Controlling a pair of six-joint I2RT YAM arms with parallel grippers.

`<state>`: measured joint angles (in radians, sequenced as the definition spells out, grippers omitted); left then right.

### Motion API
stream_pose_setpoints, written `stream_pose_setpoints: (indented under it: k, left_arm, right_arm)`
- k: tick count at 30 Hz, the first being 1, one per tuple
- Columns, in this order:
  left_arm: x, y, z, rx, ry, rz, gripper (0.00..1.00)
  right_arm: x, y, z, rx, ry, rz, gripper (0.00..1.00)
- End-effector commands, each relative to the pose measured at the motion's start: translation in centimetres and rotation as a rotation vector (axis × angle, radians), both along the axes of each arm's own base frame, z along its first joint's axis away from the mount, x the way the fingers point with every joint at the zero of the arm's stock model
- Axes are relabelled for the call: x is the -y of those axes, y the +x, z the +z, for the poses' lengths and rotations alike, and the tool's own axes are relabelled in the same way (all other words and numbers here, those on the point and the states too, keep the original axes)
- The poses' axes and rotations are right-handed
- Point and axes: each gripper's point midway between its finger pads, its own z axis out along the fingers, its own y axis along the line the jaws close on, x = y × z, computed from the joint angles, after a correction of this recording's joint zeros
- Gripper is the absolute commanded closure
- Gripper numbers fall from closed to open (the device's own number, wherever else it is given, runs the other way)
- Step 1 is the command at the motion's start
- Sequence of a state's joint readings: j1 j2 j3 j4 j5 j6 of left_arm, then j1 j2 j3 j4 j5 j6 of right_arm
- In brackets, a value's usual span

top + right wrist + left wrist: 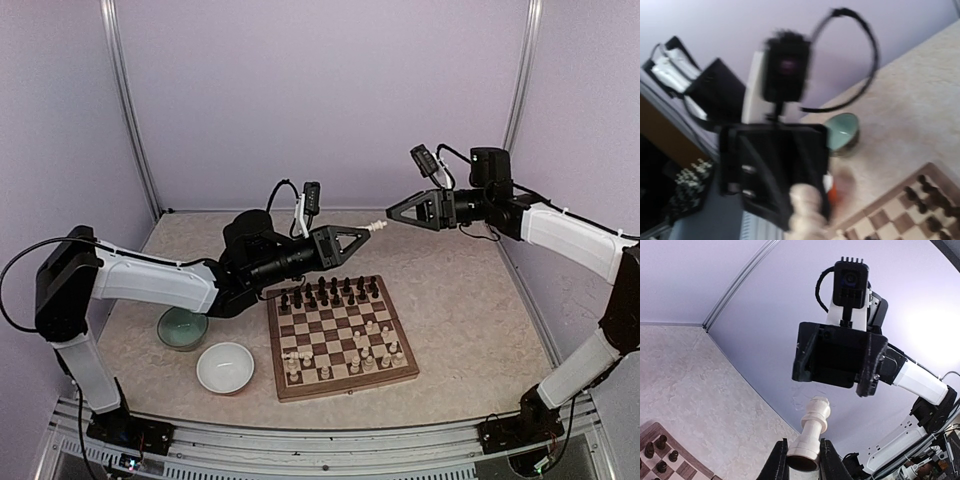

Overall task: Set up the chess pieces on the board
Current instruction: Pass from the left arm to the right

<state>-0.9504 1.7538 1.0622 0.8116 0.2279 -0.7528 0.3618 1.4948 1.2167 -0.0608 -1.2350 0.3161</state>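
Observation:
My left gripper (803, 450) is shut on the base of a cream chess piece (812, 432), held up in the air behind the board (345, 385). The piece (377, 227) points toward my right gripper (392, 212). That gripper (837, 360) faces it, open and a little apart from the piece's top. Dark chess pieces (330, 292) stand on the board's two far rows. Cream pieces (365, 350) are scattered on its near half. The right wrist view is blurred: it shows the cream piece (805, 210) in front of the left gripper (775, 170), and none of its own fingers.
A green bowl (183, 327) and a white bowl (225, 367) sit on the table left of the board. The green bowl (842, 132) and a board corner (900, 215) with dark pieces (927, 192) also show from the right wrist. Purple walls close off the back and sides.

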Motion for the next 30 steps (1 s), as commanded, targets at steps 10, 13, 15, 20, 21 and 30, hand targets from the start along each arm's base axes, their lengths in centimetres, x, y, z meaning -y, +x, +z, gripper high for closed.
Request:
stream_pose_setpoints:
  k: [10, 13, 15, 20, 21, 30]
  left_arm:
    - [0.9, 0.1, 1.4, 0.014, -0.093, -0.012, 0.88]
    - [1.2, 0.0, 1.4, 0.011, -0.096, -0.030, 0.88]
    - [1.3, -0.1, 1.4, 0.007, -0.102, -0.036, 0.88]
    - [1.6, 0.0, 1.3, 0.003, -0.104, -0.047, 0.88]
    - [1.6, 0.0, 1.4, 0.002, -0.107, -0.045, 0.88]
    - [1.5, 0.3, 1.3, 0.000, -0.112, -0.038, 0.88]
  right_arm:
    - [-1.2, -1.0, -0.8, -0.040, 0.019, 0.049, 0.46]
    - [-1.3, -0.5, -1.2, -0.035, 0.011, 0.032, 0.46]
    - [-1.5, -0.5, -1.4, -0.039, 0.012, 0.037, 0.50]
    - [-1.8, -0.6, -1.6, -0.049, 0.019, 0.053, 0.64]
    - [-1.8, -0.6, -1.7, -0.050, 0.019, 0.056, 0.67]
    - [-2.0, -0.9, -2.0, -0.054, 0.018, 0.062, 0.79]
